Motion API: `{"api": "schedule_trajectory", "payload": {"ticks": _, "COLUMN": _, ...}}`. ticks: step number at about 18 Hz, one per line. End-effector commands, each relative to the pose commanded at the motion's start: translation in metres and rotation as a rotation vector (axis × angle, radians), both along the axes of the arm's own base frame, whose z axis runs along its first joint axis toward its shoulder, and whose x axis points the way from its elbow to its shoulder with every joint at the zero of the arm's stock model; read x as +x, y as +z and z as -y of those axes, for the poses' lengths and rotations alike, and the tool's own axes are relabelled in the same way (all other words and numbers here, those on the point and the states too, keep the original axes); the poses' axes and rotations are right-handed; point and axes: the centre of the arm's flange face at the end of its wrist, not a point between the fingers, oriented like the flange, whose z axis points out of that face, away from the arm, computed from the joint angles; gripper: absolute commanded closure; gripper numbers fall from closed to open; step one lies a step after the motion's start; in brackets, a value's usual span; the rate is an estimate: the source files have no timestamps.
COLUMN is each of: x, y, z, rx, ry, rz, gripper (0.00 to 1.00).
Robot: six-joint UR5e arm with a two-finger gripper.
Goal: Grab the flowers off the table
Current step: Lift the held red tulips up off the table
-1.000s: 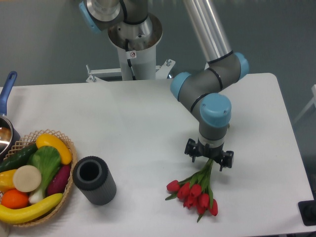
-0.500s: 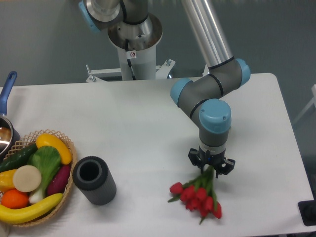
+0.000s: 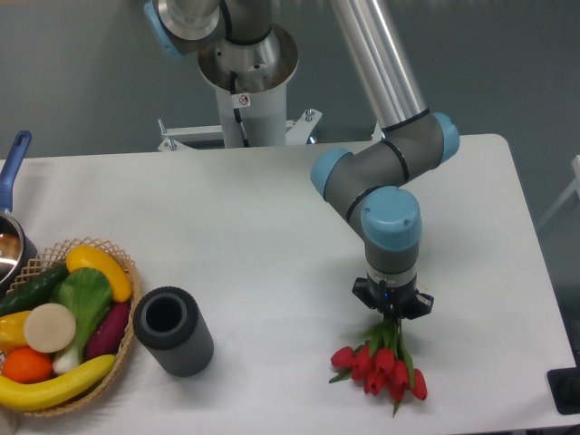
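Grasp: black two-finger gripper [image 3: 392, 308] jaws closed on stems of red tulip bunch w/ green stems [image 3: 382, 364] | lift off white bench [image 3: 254, 236]: unconfirmed, buds look low | left: raise clear.

At the near left a wicker basket [image 3: 124, 272] holds bananas [image 3: 50, 387], a cucumber [image 3: 32, 288], an orange [image 3: 27, 364] and leafy greens [image 3: 83, 297], a dark ribbed cylinder [image 3: 173, 331] lies just beside it, and a blue-handled pot [image 3: 11, 222] sits at the far-left edge.

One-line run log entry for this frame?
phase: grasp | gripper: shut on flowers stems | buds: low over table, contact unclear | lift: not evident | nearby: cylinder, basket
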Motion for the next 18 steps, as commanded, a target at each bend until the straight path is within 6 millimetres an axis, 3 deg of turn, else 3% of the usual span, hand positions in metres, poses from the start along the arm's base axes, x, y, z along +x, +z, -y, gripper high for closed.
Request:
{"api": "schedule_trajectory", "payload": {"ticks": 5, "x": -0.021, "y": 0.043, "z": 0.034, "rx": -0.005, "ry": 0.051, "rz": 0.005, "gripper": 1.0}}
{"api": "schedule_trajectory", "payload": {"ticks": 10, "x": -0.074, "y": 0.088, "z": 0.064, "rx": 0.039, "ry": 0.12, "rz": 0.038, "gripper": 1.0}}
{"api": "schedule_trajectory", "payload": {"ticks": 12, "x": -0.086, "y": 0.106, "z": 0.065, "rx": 0.052, "ry": 0.126, "rz": 0.023, "gripper": 1.0}}
{"api": "schedule_trajectory", "payload": {"ticks": 16, "x": -0.094, "y": 0.114, "z": 0.062, "rx": 0.032, "ry": 0.128, "rz": 0.047, "gripper": 1.0}}
{"api": "schedule_trajectory", "payload": {"ticks": 18, "x": -0.099, "y": 0.122, "z": 0.071, "rx": 0.011, "ry": 0.142, "rz": 0.081, "gripper": 1.0}}
